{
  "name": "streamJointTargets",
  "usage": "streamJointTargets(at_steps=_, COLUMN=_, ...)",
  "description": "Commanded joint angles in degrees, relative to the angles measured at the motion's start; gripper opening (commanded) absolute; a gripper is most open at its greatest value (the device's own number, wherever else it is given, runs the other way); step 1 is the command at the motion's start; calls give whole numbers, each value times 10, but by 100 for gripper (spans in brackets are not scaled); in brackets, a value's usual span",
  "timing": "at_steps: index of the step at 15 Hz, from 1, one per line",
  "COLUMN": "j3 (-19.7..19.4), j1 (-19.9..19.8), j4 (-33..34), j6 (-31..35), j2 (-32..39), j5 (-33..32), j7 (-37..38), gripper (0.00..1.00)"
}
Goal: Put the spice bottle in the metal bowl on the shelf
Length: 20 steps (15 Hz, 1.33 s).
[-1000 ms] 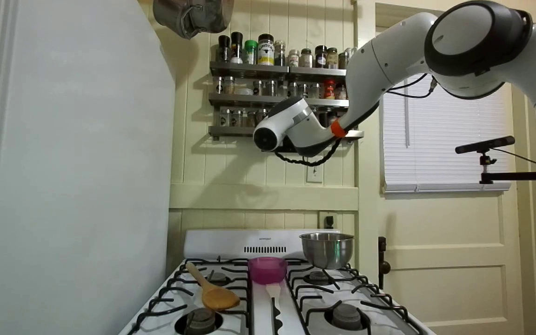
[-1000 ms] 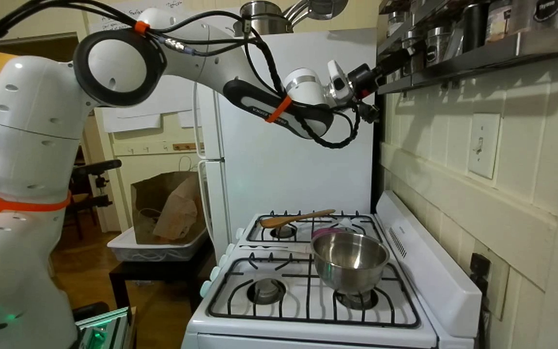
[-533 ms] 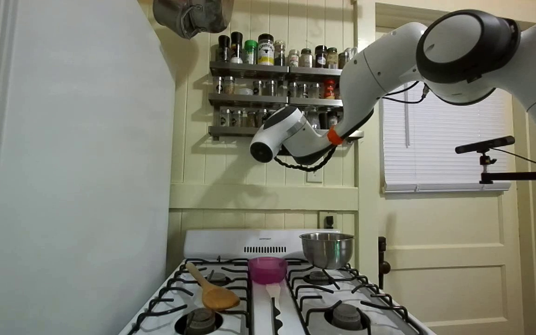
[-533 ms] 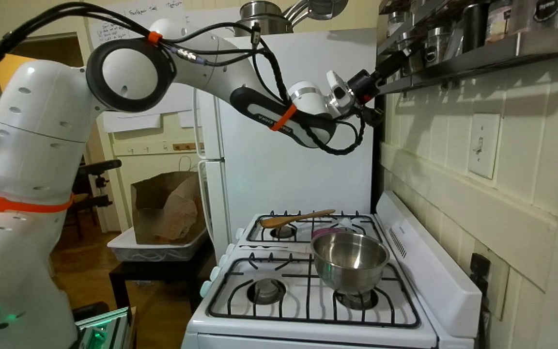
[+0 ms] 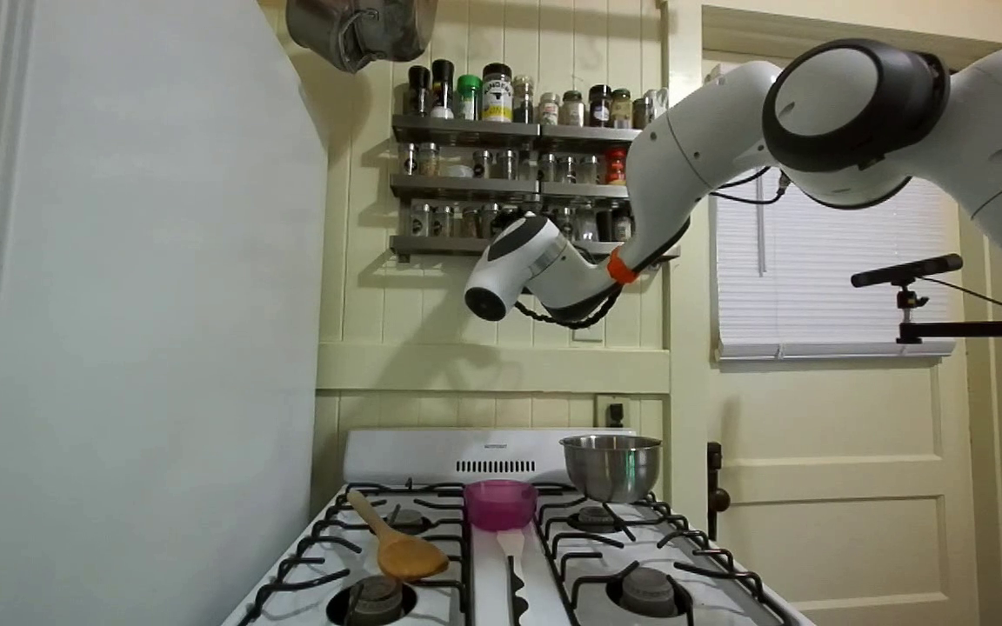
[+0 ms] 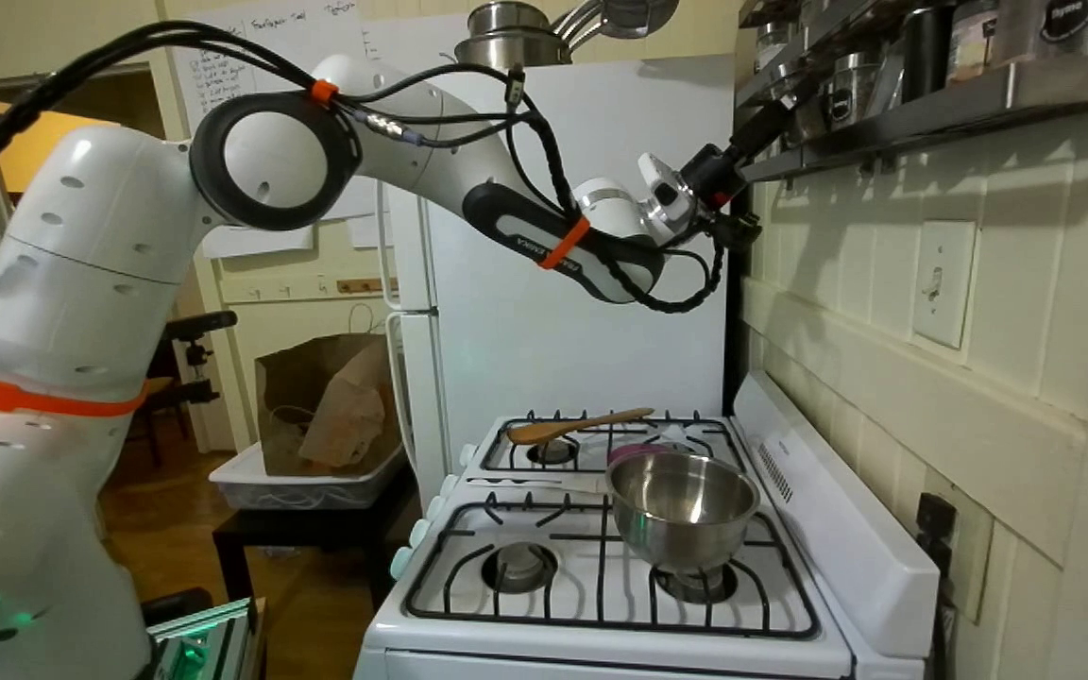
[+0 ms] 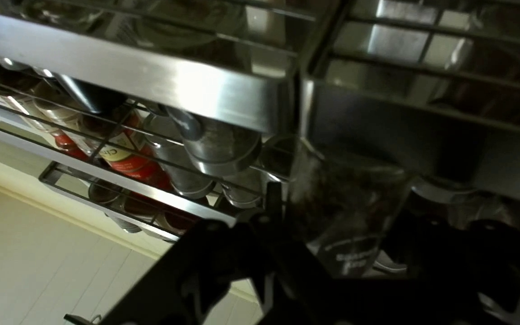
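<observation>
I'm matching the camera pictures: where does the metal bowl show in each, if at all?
In an exterior view: metal bowl low, right of centre, right of the pink bowl.
In an exterior view: metal bowl low, right of centre, partly hiding the pink bowl.
In the wrist view: not in it.
Shared landmark: the spice shelf, in all three views.

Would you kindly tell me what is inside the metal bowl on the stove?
In an exterior view, only bare, shiny steel shows inside the metal bowl. Its near side hides at least part of the bottom, so I cannot tell what may lie there.
</observation>
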Motion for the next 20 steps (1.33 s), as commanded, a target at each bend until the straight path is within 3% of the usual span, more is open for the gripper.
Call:
streamJointTargets(at_steps=1, j3=-6, j1=-1, j4=39, j6=-1, j2=28, j5=-42, j7=21, gripper=23)
streamJointTargets(at_steps=7, j3=-7, j1=-6, j4=64, j6=7, j2=55, j5=-54, j7=33, gripper=23)
streamJointTargets(at_steps=16, j3=21, j1=-14, j4=48, j6=82, j2=27, j5=10, j7=14, gripper=23)
streamJointTargets(at_steps=17, j3=25, j1=-15, j4=49, j6=99, j2=22, j5=23, j7=7, gripper=32)
streamJointTargets(at_steps=18, j3=26, j1=-14, j4=50, j6=112, j2=16, j5=35, j7=-8, gripper=73)
streamJointTargets(at_steps=20, j3=28, j1=-14, j4=49, j6=141, j2=4, j5=64, j7=-37, gripper=76)
